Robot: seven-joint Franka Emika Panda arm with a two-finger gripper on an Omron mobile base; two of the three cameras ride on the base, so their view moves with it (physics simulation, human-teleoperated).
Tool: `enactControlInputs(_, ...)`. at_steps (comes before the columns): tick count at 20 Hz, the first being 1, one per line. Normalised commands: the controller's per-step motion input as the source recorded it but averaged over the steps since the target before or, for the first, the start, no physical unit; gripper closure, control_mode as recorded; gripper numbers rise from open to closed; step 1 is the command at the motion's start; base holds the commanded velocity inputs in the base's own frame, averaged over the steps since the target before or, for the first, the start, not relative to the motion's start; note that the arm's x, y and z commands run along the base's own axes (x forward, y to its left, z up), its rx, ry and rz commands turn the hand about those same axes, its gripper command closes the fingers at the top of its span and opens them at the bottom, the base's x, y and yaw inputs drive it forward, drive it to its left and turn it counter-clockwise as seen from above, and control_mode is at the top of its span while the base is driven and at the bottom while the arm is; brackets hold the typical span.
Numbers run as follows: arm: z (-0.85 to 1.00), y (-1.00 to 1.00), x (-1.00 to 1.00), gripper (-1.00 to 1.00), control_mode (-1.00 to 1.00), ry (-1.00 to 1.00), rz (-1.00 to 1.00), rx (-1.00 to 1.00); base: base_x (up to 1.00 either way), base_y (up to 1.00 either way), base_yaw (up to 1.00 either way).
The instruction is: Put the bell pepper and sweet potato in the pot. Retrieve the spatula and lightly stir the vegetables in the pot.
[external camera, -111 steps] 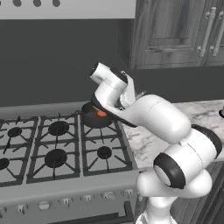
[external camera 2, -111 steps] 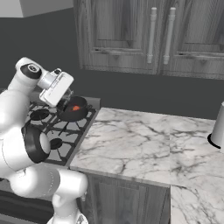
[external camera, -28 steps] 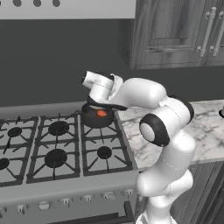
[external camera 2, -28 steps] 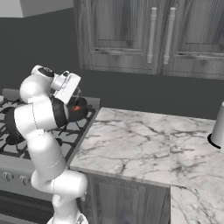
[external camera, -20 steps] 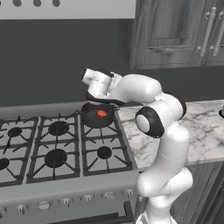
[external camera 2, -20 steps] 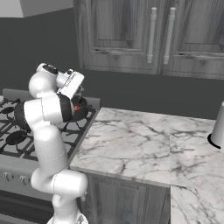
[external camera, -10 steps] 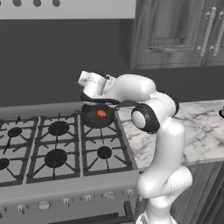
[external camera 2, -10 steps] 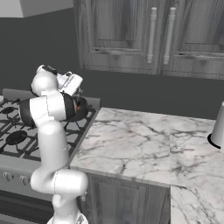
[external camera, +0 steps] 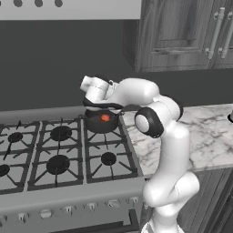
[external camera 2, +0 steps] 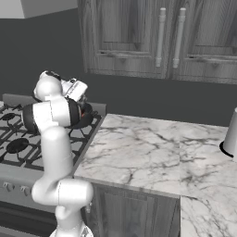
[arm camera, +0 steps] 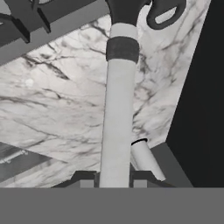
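Hand view: the spatula (arm camera: 117, 109) runs straight up the frame from between the dark finger tips, its pale grey-white handle ending in a dark collar and a black head at the top edge. The jaws are clenched on the lower end of the handle, so the gripper (arm camera: 114, 177) holds the tool at the far end from the head. Behind it lie the marble counter (arm camera: 52, 105) and, at the top left corner, black stove grates (arm camera: 26, 19).

Left base view: the arm reaches over the stove (external camera: 59, 154) to its back right burner, where the pot (external camera: 101, 122) sits, close to the stove's right edge and the counter. A glossy red pepper (external camera: 104, 118) shows inside the pot. The sweet potato cannot be made out; it may be hidden by the pot wall or the hand. The gripper (external camera: 93, 102) hangs just above the pot's rim.

Right base view: the hand (external camera 2: 74, 90) and pot (external camera 2: 82, 121) are largely masked by the arm's own links.

Handling, as a judgement: the spatula looks light, rigid and smooth, so a grip this far from the head gives long reach but lets the handle pivot or slip if the head pushes hard. The pepper is rounded and would probably roll rather than resist. The pot is small and low-walled, and may shift on the grate. Gentle strokes suit the stirring.
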Motion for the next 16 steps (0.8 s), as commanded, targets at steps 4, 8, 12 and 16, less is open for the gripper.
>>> enactControlInputs(4,-0.20,0.15,0.00,1.00,-1.00,0.02,0.00,0.00,0.00,0.00,0.00)
enactControlInputs(8,-0.01,0.16,0.00,1.00,-1.00,0.07,0.00,0.00,0.00,0.00,0.00)
enactControlInputs(12,0.00,0.19,0.11,1.00,-1.00,0.19,0.00,-0.01,0.00,0.00,0.00)
enactControlInputs(16,0.00,0.10,0.23,1.00,-1.00,0.38,0.04,-0.02,0.00,0.00,0.00)
